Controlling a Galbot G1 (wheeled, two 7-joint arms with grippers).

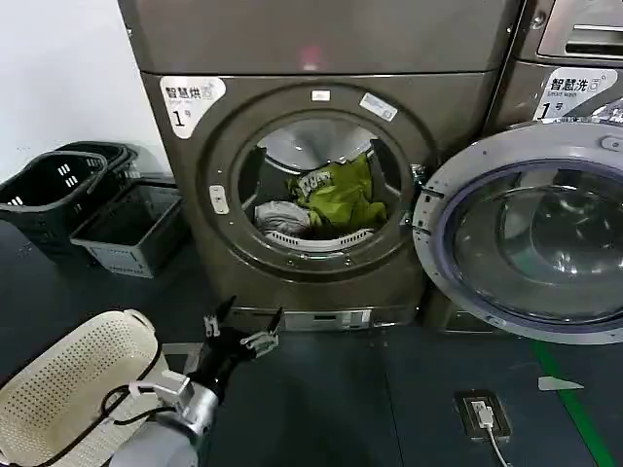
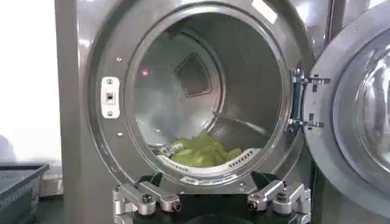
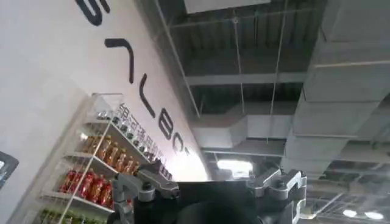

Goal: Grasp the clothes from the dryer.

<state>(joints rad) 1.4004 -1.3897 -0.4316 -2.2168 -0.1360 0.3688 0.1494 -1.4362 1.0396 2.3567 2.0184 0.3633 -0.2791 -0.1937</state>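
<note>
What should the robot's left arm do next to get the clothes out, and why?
Probably reach the left pincer forward and up into the dryer. Its door is swung open, the clothes lie at the bottom of the drum, and the pincer is open, empty, low in front of the porthole.

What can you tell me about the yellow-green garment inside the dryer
The yellow-green garment is soft, crumpled cloth with white print near its upper left. It lies heaped at the bottom of the dryer drum, rising toward the right of the open porthole. A pale grey-white garment lies against its left side. The door is swung open to the right. The left hand sits open, low in front of the dryer, not touching it.
</note>
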